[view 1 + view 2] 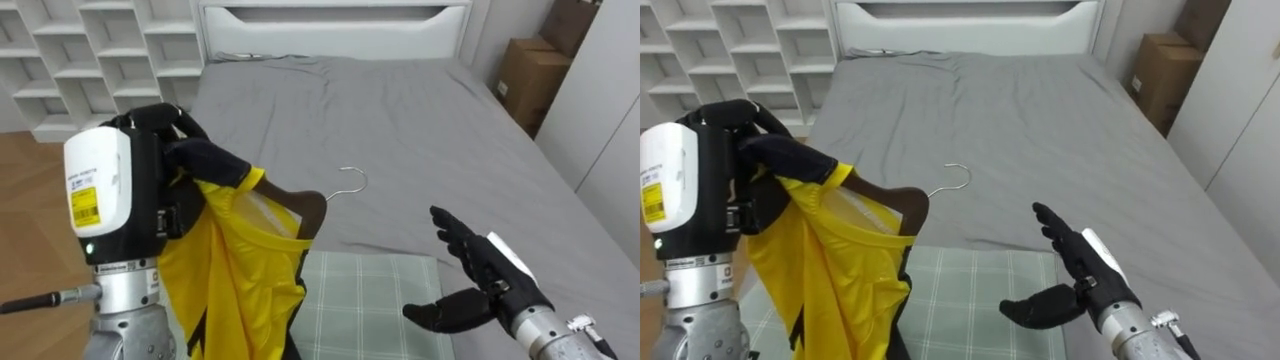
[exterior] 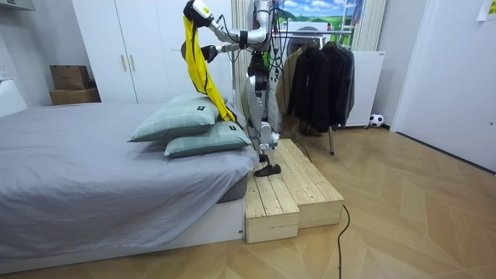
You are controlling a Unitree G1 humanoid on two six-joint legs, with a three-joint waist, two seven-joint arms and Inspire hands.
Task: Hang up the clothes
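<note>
My left hand [image 1: 195, 152] is raised at the left, its fingers curled round the dark shoulder of a yellow garment [image 1: 235, 270]. The garment hangs on a dark wooden hanger [image 1: 306, 206], whose metal hook [image 1: 352, 183] points right over the bed. My right hand [image 1: 478, 272] is held low at the right above the pillow, open with straight fingers and holding nothing. In the room view I stand on a wooden step [image 2: 291, 186] beside the bed, with the yellow garment [image 2: 200, 66] held up high.
A grey bed [image 1: 420, 130] stretches ahead, with a checked pillow [image 1: 370, 300] just below my hands. White shelves [image 1: 80, 50] stand at the far left and a cardboard box [image 1: 528, 78] at the right. A rack of dark coats [image 2: 318, 74] stands behind me.
</note>
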